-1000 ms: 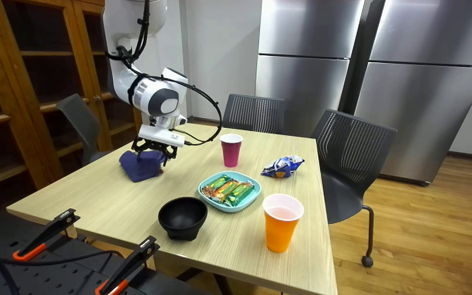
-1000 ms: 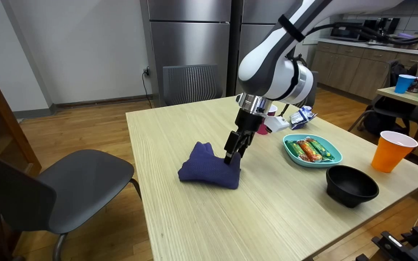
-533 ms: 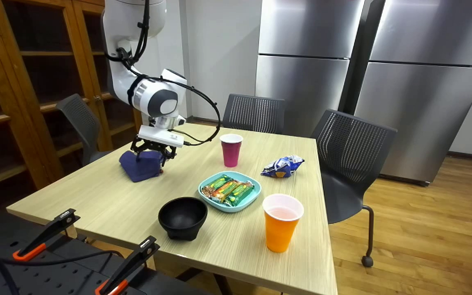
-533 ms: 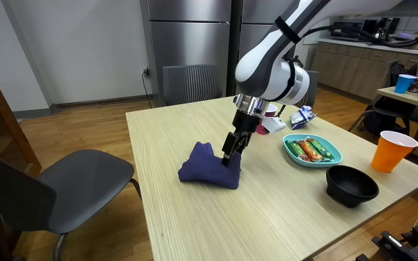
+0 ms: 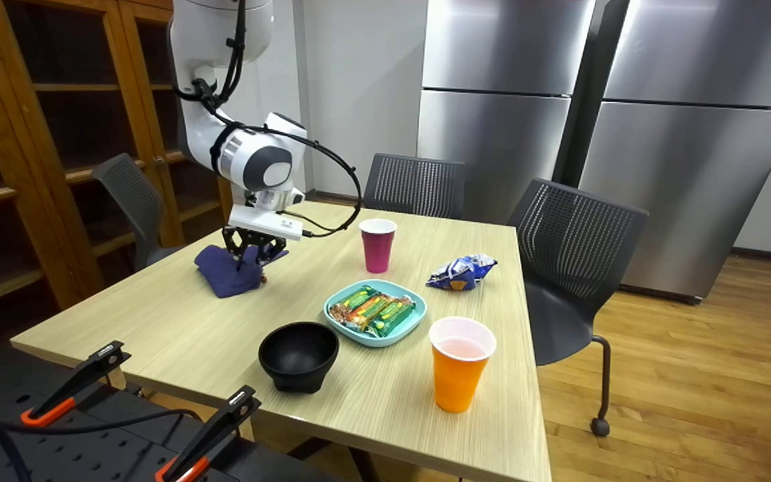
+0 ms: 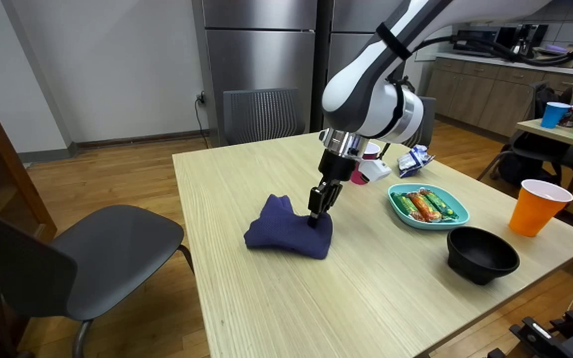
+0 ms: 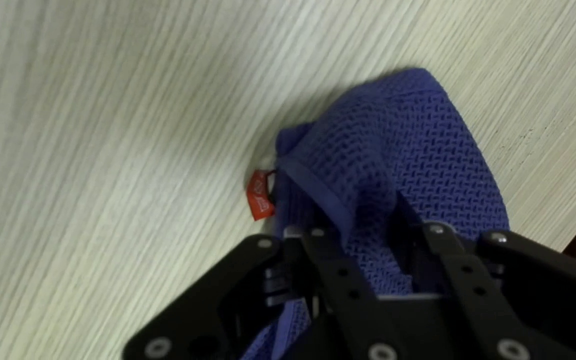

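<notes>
- Looking at a navy cloth (image 6: 289, 231) crumpled on the light wood table (image 6: 246, 298), near the edge with the grey chair (image 6: 117, 258) alongside.
- Got the gripper (image 7: 368, 240) slanted down into one end of the cloth, fingertips right in the fabric.
- Would call the jaws part-way: neither fully spread nor pressed together, with a fold bunched in the gap. Can't tell whether pinching firmly or only straddling.
- Probably set at that end to use the raised fold; should give more to bite on than flat fabric.
- For pointing: in wrist view, see a rounded corner of the cloth aimed toward the top, right of centre. Partly hidden lower down, under the gripper.
- Also in wrist view, note a small red tag (image 7: 260, 195) sticking out at the left side.
- For long axis: in an exterior view, roughly left to right, dipping slightly toward the gripper end, with a folded peak (image 6: 277, 203) at the back. Can't pin down exactly, too crumpled.
- Well apart from the cloth, see a teal plate (image 5: 373, 341) with snack bars (image 5: 372, 311) laid side by side, likely to stay together inside the rim.
- Around the plate: black bowl (image 5: 298, 355) and orange cup (image 5: 460, 375), both mouth up; magenta cup (image 5: 377, 253), upright; blue bag (image 5: 460, 273), lying down.
</notes>
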Tool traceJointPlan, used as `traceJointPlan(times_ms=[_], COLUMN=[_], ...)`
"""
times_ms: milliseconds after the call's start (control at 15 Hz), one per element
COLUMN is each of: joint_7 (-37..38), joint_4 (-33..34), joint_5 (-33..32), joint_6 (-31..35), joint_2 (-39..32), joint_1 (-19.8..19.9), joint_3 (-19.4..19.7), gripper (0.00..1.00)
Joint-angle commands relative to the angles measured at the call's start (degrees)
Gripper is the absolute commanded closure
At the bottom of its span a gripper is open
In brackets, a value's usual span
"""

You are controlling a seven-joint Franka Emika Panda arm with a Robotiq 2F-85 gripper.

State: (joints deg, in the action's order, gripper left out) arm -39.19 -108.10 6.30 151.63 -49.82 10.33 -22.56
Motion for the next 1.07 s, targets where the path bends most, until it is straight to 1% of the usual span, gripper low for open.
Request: traceJointPlan(times_ms=[0,67,133,400,533,733,1000], joint_7=[-0.7,-0.5,0.0,0.6,0.8,1.7,1.9], joint_4=[1.4,0.8,0.2,-3.0,-4.5,-6.9,-8.9], joint_5=[-0.7,-0.6,-0.5,0.4,1.1,2.5,6.1], joint_6=[-2.0,-1.5,-1.2,-1.0,-2.6,-3.7,-6.5], joint_2=[-0.1,0.5,1.1,4.6,6.8,10.8,15.2], joint_1=[-0.2,-0.3,-0.4,0.5,1.2,1.2,1.1], joint_3=[0.2,0.2,0.4,-0.4,-1.0,-0.8,-0.6], gripper=[0.97,1.0,1.0,0.99,0.99,0.99,0.99])
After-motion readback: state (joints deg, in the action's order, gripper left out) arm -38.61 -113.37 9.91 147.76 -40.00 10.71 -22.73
